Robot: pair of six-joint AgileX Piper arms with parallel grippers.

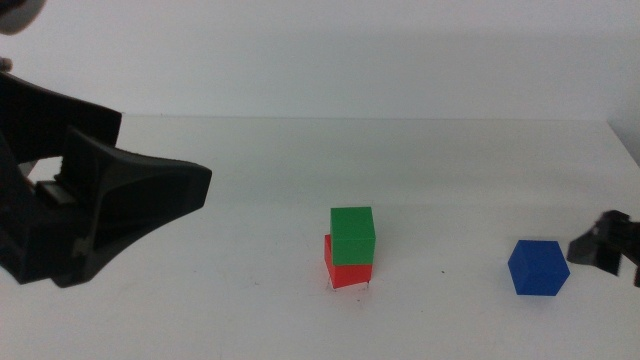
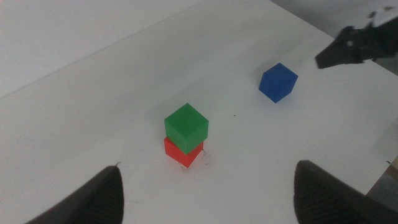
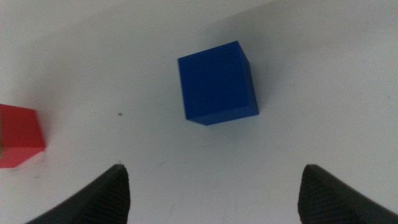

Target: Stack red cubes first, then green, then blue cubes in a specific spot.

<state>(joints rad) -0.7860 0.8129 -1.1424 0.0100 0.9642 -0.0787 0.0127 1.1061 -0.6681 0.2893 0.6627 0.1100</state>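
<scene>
The white counter [image 1: 250,310] stretched under me. My left fingers [image 2: 208,199] hung spread and empty, raised off to the left, well apart from the stack. My right fingers [image 3: 211,196] were spread too, low at the right edge, just beside the blue cube [image 1: 537,267], which lay ahead between them, untouched. Mid-counter, the green cube [image 1: 352,234] sat atop the red cube [image 1: 347,272], slightly offset.

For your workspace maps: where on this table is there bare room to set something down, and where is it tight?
Bare: the table between the left gripper and the green cube on the red cube; also between that stack and the blue cube. Tight: between blue cube and right gripper.
</scene>
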